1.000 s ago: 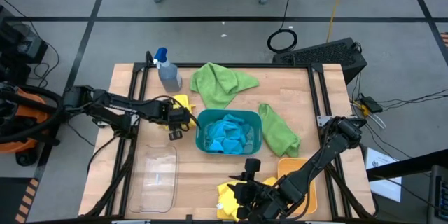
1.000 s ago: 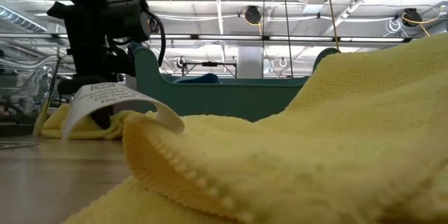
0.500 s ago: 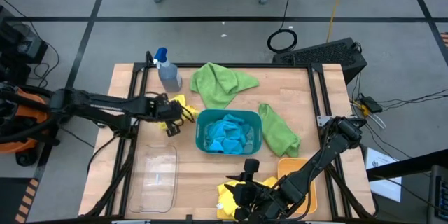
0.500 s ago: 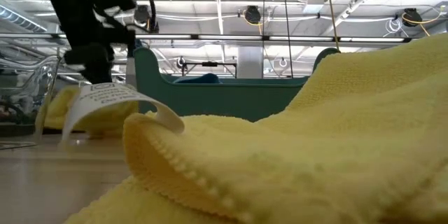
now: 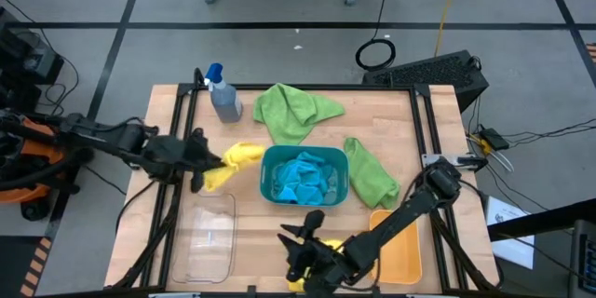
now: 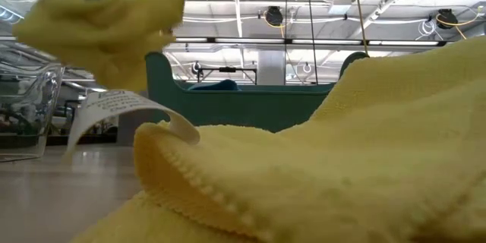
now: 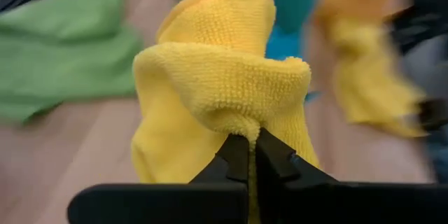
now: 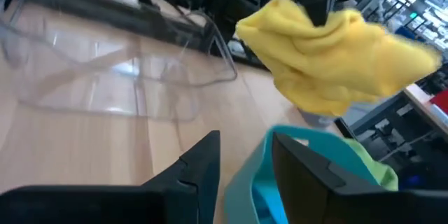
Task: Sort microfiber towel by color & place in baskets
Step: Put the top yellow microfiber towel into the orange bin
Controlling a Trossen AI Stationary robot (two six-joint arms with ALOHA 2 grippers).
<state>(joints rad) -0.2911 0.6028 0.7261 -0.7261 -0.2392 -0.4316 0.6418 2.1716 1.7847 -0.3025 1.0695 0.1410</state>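
Note:
My left gripper (image 5: 207, 163) is shut on a yellow towel (image 5: 233, 156), which it holds in the air left of the teal basket (image 5: 343, 179). That basket contains blue towels (image 5: 300, 177). The second yellow towel (image 6: 319, 175) lies at the near edge with its white label (image 6: 114, 106) sticking up. My right gripper (image 8: 245, 157) is open above it and holds nothing. Two green towels (image 5: 293, 110) (image 5: 371, 172) lie flat on the table. The clear basket (image 5: 207, 233) and the orange basket (image 5: 402, 247) stand near the near edge. My left gripper pinches a bunched fold of the yellow towel (image 7: 234, 122) between its two fingers (image 7: 234, 155), coming slanted downward from the table's left. The towel is lifted clear of the table (image 6: 106, 23) and bulges in a lump past the fingertips.
A grey spray bottle with a blue top (image 5: 222, 93) stands at the far left of the table. Black frame rails (image 5: 177, 140) run along both sides. Bare wood shows between the clear basket and the second yellow towel.
My left gripper has drawn back toward the table's left edge and risen, taking the yellow towel from beside the teal basket up clear of the table. My right arm has shifted toward the table's left over the second yellow towel.

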